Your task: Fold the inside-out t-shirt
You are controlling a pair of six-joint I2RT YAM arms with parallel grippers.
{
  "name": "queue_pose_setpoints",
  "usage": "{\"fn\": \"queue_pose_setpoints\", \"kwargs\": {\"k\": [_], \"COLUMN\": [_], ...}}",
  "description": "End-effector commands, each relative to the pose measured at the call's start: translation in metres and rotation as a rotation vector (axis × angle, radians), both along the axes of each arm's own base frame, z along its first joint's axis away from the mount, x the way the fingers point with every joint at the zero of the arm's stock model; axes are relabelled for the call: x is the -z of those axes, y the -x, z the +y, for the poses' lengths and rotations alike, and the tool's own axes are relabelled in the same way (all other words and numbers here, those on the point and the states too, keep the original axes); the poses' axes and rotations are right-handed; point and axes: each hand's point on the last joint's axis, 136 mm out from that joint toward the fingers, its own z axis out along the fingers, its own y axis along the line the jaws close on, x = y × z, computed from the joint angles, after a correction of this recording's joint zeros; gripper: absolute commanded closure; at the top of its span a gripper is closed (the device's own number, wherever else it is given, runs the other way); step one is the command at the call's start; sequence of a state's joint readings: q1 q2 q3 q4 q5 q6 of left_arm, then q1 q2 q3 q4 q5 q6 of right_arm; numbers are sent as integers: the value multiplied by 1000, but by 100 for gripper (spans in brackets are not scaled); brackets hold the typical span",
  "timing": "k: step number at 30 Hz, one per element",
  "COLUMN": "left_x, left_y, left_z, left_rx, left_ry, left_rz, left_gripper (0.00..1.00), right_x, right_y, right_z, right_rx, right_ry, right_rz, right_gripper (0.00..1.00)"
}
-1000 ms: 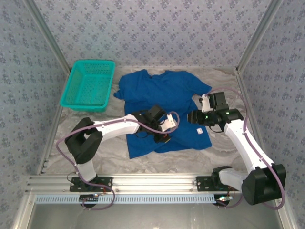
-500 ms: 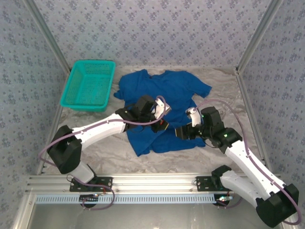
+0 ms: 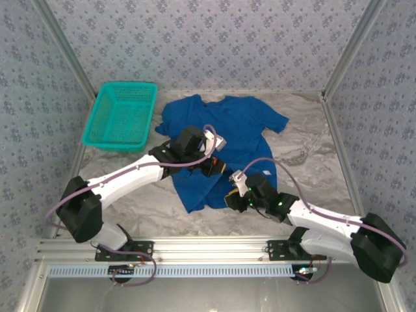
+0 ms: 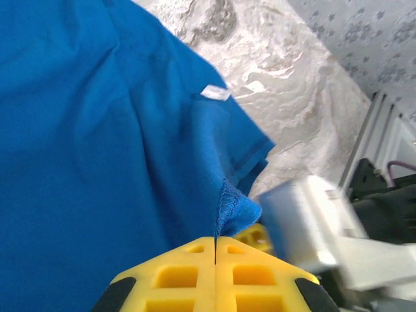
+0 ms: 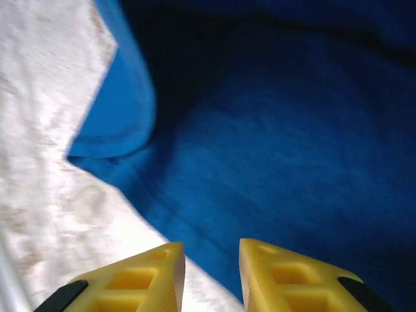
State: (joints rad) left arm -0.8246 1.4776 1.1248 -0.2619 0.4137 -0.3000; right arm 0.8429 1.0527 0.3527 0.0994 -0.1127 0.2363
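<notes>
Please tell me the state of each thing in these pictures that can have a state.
t-shirt: spread on the table, lower part bunched, not yet folded.
left gripper: jaws shut on a hem of the t-shirt.
right gripper: jaws open, low over the t-shirt's near edge.
teal mesh basket: upright, nothing in it.

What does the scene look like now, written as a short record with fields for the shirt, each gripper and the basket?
shirt: blue t-shirt lies on the table, collar toward the far wall, near part bunched
left gripper: left gripper shut, pinching a fold of the shirt's cloth
right gripper: right gripper with jaws apart, over the shirt's near edge, nothing between them
basket: teal basket at the far left, beside the shirt's sleeve, nothing seen inside
</notes>
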Motion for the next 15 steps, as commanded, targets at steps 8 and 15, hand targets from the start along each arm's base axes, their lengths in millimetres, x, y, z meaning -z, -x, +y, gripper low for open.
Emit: {"fn": "queue_pose_setpoints", "kwargs": {"k": [8,15], "left_x": [-102,-120], "left_y": [13,13], "left_z": [1,10], "left_rx": [9,6], "left_ry": [211,212], "left_rz": [-67,-140], "left_gripper": [100,100], "right_x": [-23,-9], "right_y": [-72,-99], "right_z": [38,38], "right_rx": [113,189], "right_ry": [41,40], "right_rz": [-485,-488], "right_gripper": [73,74]}}
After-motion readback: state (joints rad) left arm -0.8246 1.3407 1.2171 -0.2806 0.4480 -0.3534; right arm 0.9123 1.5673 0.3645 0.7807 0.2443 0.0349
